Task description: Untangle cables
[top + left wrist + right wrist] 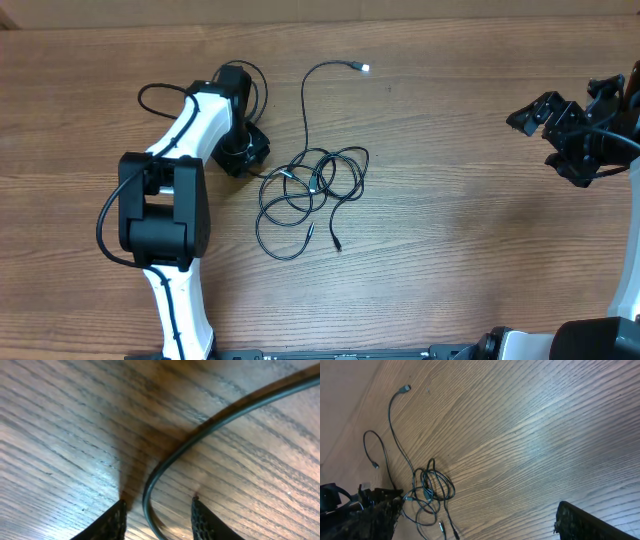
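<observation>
Left wrist view says it all: left gripper [157, 512] is down at the table [450, 250], jaws apart, one black strand [200, 427] curving right between the fingertips [112, 521]. Not pinched, gap visible on both sides.

The cables [310, 185] sit mid-table as a loose knot of overlapping loops. The left gripper is at the knot's left edge. One long run goes up and away to a silver plug [361, 67]; two short ends [337, 246] poke out at the bottom.

My read on doing this step well:
- Centre the strand between the pads before closing. It sits nearer one finger, so a squeeze could flick it out.
- Grab one strand only. (Can't tell from the wrist view whether a second loop lies just outside the frame.)
- Lift slowly and pull away from the knot, leftward. If the whole bundle drags along, stop and pin it.

Right gripper [548, 140] is spread wide, holding nothing, parked well apart at the far right. I'd bring it in to hold down the knot or take the long run to the plug.

In the way: the left arm's own thicker black wire [150, 92] loops close to the wrist. Easy to confuse with the task cords, and a leftward pull heads toward it. Otherwise bare wood around the knot, plenty of room to spread loops out to the right.
</observation>
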Action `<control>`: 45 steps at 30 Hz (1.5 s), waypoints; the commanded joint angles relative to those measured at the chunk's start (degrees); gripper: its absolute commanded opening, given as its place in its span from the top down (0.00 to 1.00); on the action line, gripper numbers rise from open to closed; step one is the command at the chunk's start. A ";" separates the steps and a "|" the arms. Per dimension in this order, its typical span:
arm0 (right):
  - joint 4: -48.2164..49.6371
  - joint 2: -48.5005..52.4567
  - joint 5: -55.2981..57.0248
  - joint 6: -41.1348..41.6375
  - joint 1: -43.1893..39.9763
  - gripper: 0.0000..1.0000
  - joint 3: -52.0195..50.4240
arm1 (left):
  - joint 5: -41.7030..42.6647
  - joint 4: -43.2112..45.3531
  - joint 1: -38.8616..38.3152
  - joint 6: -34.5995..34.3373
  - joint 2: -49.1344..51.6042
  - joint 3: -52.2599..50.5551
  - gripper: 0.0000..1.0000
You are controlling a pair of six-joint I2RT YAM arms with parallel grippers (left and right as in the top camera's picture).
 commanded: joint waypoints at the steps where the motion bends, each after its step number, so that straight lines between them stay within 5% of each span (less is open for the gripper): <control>1: 0.31 -0.68 -0.33 -0.28 0.17 0.00 -0.20 | -2.75 1.20 1.38 0.72 5.97 -4.00 0.71; 4: 0.28 -0.68 -0.33 -0.31 0.17 0.00 -0.20 | -2.78 1.97 1.40 0.85 5.97 -4.00 0.88; 8: 0.15 -0.68 -0.33 -0.31 0.17 0.00 -0.20 | -2.78 5.27 1.42 6.51 5.97 -3.54 0.96; 26: 0.35 -0.68 -0.31 -0.33 0.17 0.00 -0.20 | -4.42 0.24 12.96 45.20 5.90 30.80 0.96; 34: 0.35 -0.68 -0.28 -0.33 0.17 0.00 -0.20 | -25.64 8.26 18.88 64.52 5.95 33.97 0.96; 37: 0.37 -0.68 -0.28 -0.33 0.17 0.00 -0.20 | -28.57 13.11 22.18 66.51 5.95 33.90 0.96; 41: 0.59 -0.68 -0.28 -0.31 0.17 0.00 -0.20 | -23.52 17.07 27.17 66.51 5.97 33.79 0.96; 45: 1.70 -0.68 -0.33 0.22 0.17 0.00 -0.20 | -9.51 14.69 30.42 65.35 5.97 33.77 0.92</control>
